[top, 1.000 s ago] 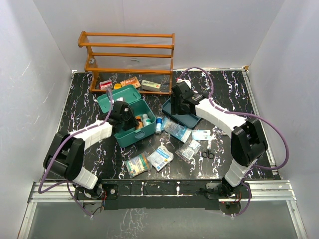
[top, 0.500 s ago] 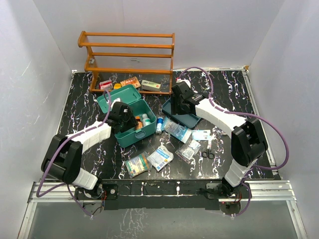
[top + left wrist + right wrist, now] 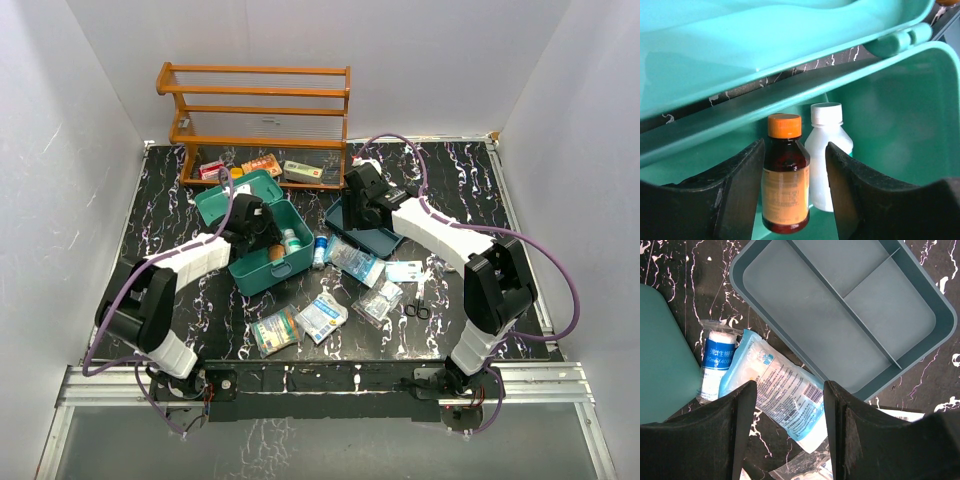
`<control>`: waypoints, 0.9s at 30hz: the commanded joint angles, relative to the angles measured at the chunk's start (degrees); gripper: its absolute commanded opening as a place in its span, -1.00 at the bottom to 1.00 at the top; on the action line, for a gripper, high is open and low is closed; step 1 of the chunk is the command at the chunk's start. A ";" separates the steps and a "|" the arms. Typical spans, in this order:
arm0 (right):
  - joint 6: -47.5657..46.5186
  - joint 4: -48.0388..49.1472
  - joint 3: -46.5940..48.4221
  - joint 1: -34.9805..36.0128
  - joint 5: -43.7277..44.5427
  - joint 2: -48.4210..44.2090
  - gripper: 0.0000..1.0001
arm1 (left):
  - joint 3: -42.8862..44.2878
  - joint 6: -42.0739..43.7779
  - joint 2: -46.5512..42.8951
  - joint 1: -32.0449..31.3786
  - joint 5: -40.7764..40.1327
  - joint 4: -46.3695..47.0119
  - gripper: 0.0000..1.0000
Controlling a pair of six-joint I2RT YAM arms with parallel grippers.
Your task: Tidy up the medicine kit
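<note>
Teal-green rectangular plastic medicine kit (image 3: 270, 265) sits left of centre on the black marbled worktop (image 3: 165, 200), at 9 o'clock from a flat dark teal three-compartment tray (image 3: 805, 300). Hinged lid lies back toward 11 o'clock. Left claw (image 3: 795, 147) is inside the kit, partly open and gripping nothing. An amber bottle with orange cap (image 3: 786, 190) stands between its fingers, with a white plastic bottle (image 3: 826, 131) just beside at 1 o'clock. Right claw (image 3: 790, 386) is spread and empty above a clear printed packet (image 3: 782, 390).
</note>
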 commanded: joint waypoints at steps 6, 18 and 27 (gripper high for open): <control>-0.93 3.01 3.50 0.07 0.01 -0.34 0.08 | 2.88 -3.63 1.66 -0.11 -1.49 -3.48 -0.11; -0.75 3.47 1.59 0.05 -0.92 -1.11 0.08 | 2.34 -10.21 1.15 -0.88 -1.07 -7.69 -0.29; -0.93 3.53 0.80 0.00 -0.77 -2.45 0.07 | 2.39 -13.24 1.37 -0.93 -0.09 -5.48 -0.31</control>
